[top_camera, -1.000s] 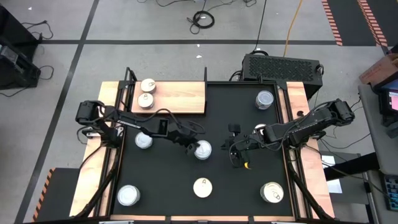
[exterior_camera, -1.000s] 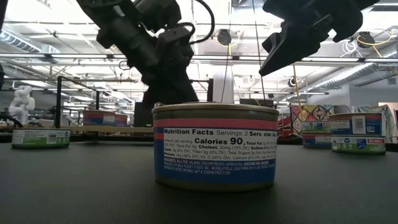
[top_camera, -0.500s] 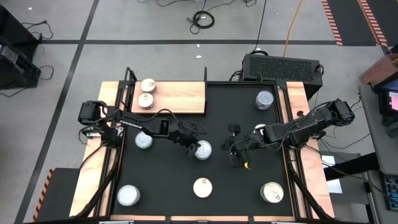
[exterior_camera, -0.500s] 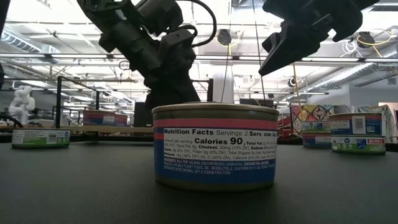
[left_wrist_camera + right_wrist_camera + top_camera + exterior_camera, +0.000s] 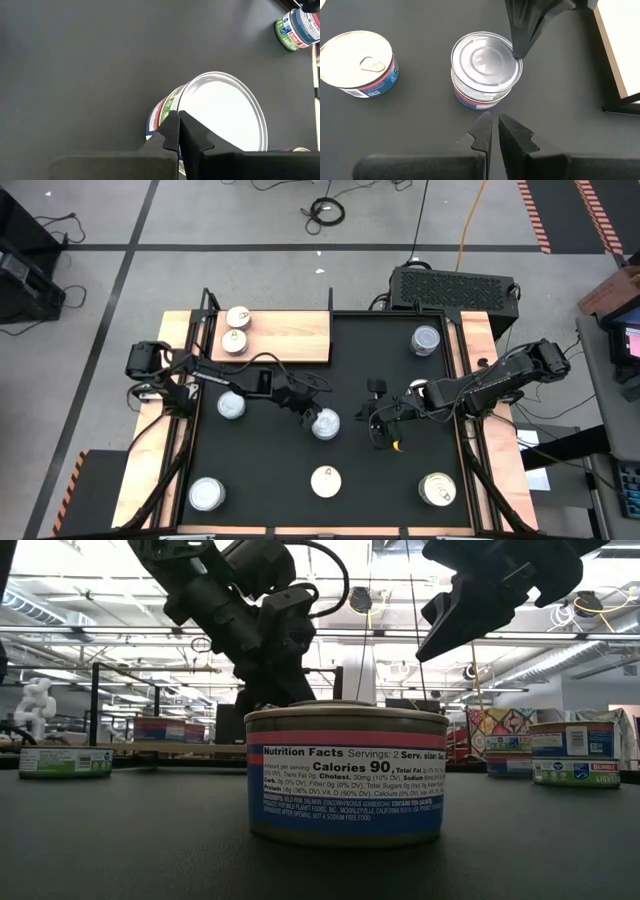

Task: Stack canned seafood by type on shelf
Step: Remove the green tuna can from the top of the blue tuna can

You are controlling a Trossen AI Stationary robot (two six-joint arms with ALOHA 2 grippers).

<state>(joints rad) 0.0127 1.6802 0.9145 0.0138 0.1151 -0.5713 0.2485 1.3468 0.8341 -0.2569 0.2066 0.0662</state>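
Observation:
A silver-lidded can (image 5: 325, 424) stands on another can on the black mat near its middle, also seen in the left wrist view (image 5: 220, 115) and the right wrist view (image 5: 484, 67). My left gripper (image 5: 309, 413) is shut at that can's rim on the side toward the table's left edge. My right gripper (image 5: 381, 437) hovers to the right of the can, shut (image 5: 494, 127) and holding nothing. Two cream-lidded cans (image 5: 238, 317) (image 5: 233, 341) stand on the pale wooden shelf (image 5: 290, 336) at the far left. My left gripper touches the can with its shut fingertips (image 5: 518, 50) at the lid's rim (image 5: 515, 61), coming slanted from above and from the table's left. Nothing is between the fingers. The can stands upright on the other can.
Other cans stand on the mat: left (image 5: 231, 404), near left (image 5: 207, 494), near middle (image 5: 326, 481), which fills the low view (image 5: 346, 775), near right (image 5: 437, 489), far right (image 5: 426, 339). Another (image 5: 420, 388) stands partly under my right arm. Wooden strips (image 5: 480, 350) line the mat's sides.
My left gripper has shut beside the middle can and now rests its tips at the can's rim. My right arm has kept still.

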